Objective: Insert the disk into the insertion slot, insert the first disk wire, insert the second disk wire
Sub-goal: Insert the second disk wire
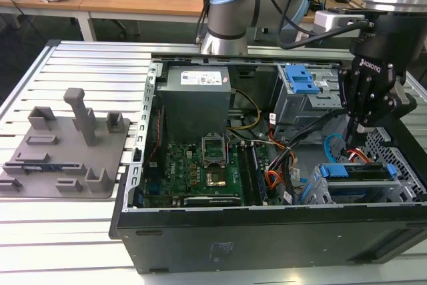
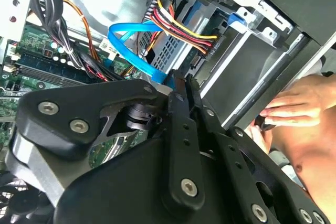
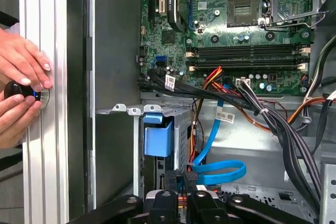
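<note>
**A:** Second wrist view first. What is the gripper [image 2: 184,83] doing?

**B:** Its fingers are drawn together to a narrow tip. In the first wrist view a small black plug [image 3: 190,176] sits between them, so I judge them clenched on it. The plug ends the blue data cable [image 3: 223,171], which loops away just beside the fingertips.

**A:** And where does the disk lie from there?

**B:** In the exterior view the disk [image 1: 355,171] is just below the gripper [image 1: 360,139] and slightly nearer the camera. It stands on edge in its blue carrier inside the insertion slot [image 1: 390,193]. Its visible long edge runs from the exterior view's left to the exterior view's right. The plug hangs above that edge. I cannot tell whether it touches the disk.

**A:** Is anything else at that edge?

**B:** A bundle of coloured wires [image 2: 181,30] runs toward the cage beside the blue cable. Whether it is plugged in I cannot tell.

**A:** Counts, working outward?

**B:** One gripper, one plug, one blue data cable, one coloured bundle, one disk, one slot. Farther off there is one taller bay with a blue latch [image 1: 300,81] and one motherboard [image 3: 252,19]. Outside the computer case [image 1: 267,231], two hands [image 3: 23,64] rest on a black knob [image 3: 18,90].
</note>
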### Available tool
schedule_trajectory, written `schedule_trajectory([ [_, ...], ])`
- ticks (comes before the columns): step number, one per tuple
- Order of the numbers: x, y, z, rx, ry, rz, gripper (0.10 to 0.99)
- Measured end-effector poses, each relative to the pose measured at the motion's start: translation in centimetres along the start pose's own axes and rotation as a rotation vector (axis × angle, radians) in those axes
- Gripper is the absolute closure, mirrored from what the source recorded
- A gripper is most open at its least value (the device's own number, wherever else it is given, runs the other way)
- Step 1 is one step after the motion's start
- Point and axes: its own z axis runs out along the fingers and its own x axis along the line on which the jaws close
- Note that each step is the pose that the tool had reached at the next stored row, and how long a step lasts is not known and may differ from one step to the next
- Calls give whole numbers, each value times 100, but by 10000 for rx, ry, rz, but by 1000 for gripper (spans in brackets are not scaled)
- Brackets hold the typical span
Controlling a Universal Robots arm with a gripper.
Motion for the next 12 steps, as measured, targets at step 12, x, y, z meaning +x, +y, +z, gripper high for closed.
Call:
schedule_trajectory([
  [12,8,-118,6,-416,-59,-134,925],
])
